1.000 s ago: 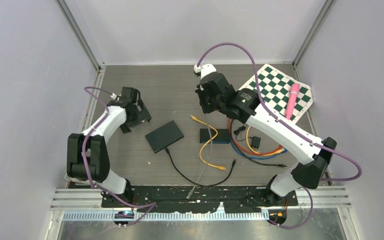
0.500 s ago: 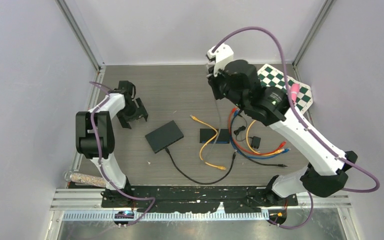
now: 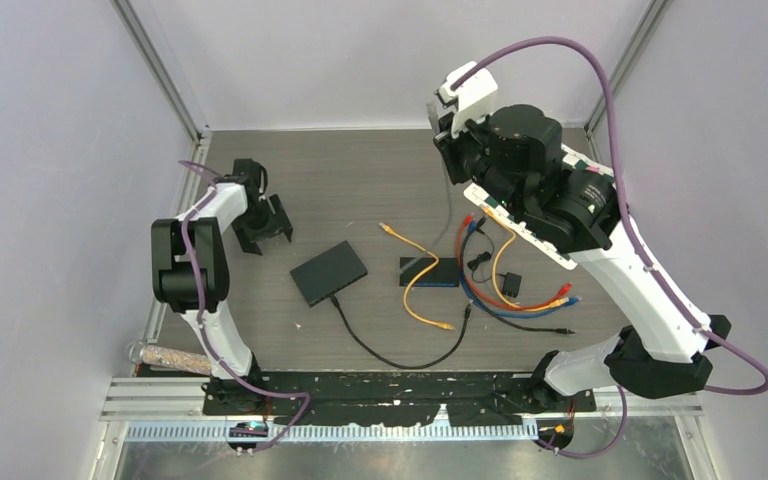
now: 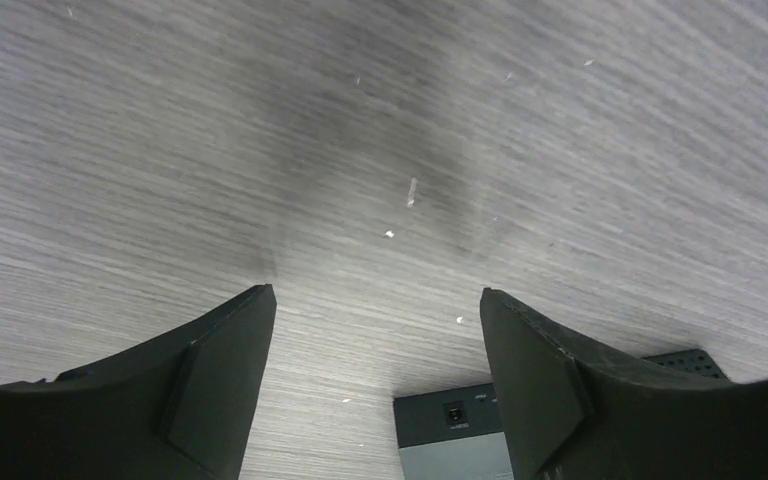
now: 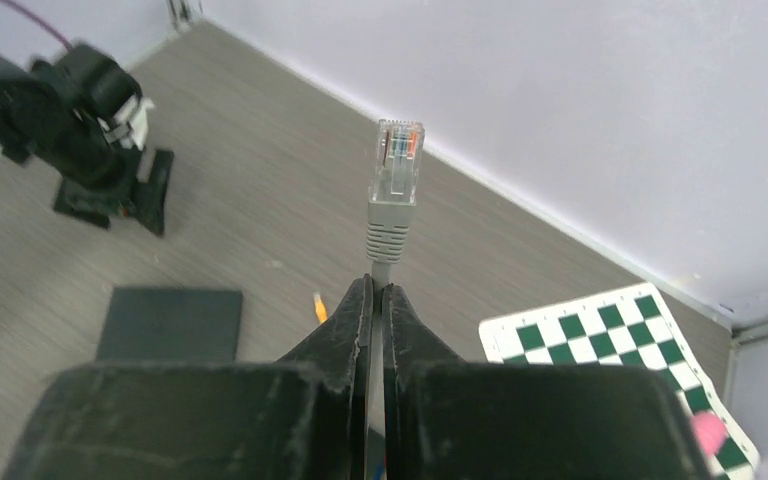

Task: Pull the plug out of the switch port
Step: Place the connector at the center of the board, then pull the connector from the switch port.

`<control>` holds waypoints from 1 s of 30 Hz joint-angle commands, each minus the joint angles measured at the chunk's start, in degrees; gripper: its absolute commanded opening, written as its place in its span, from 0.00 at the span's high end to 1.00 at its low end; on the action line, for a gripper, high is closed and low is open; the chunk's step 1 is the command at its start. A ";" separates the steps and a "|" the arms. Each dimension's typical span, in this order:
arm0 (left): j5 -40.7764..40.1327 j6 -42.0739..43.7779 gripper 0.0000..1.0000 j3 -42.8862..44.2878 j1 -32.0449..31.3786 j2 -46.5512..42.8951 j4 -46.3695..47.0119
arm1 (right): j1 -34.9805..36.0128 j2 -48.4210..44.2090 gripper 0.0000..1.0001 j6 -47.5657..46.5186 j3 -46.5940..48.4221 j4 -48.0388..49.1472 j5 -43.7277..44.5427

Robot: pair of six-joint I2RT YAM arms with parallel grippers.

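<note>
My right gripper [image 3: 447, 168] [image 5: 378, 287] is raised high over the table and shut on a grey cable [image 3: 447, 215] just below its plug [image 5: 394, 175]. The clear plug with its grey boot points free into the air, in no port. The cable hangs down toward a small dark box with a blue front edge [image 3: 430, 272]. A larger black box [image 3: 328, 272] [image 4: 455, 435] lies to its left; I cannot tell which is the switch. My left gripper [image 3: 263, 230] [image 4: 375, 293] stands open and empty low over the table, left of the larger box.
A yellow cable [image 3: 415, 285] crosses the small box. A bundle of orange, blue and red cables [image 3: 495, 295] and a small black adapter [image 3: 511, 283] lie to its right. A black cable [image 3: 400, 360] runs from the larger box. A checkered mat [image 5: 610, 330] lies back right.
My right arm has risen and swung right with the grey cable, lifting its tail off the table's front. The left arm has moved only a little, its jaws a little narrower.
</note>
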 commanded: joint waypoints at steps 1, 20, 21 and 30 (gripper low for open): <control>0.61 1.73 0.20 -4.02 0.23 -7.25 1.85 | -0.69 1.44 0.95 -0.89 1.54 -9.91 -3.01; 9.30 2.40 0.00 -18.23 -4.96 -30.04 7.65 | -7.78 44.75 0.95 -3.36 16.83 -19.53 -33.02; 9.64 2.13 0.01 -19.55 -5.45 -30.64 8.22 | -7.97 47.58 0.94 -3.59 22.63 -21.67 -30.77; 9.74 0.58 0.00 -23.82 -6.62 -31.76 10.75 | -8.73 57.42 0.46 -4.89 26.76 -22.28 -19.75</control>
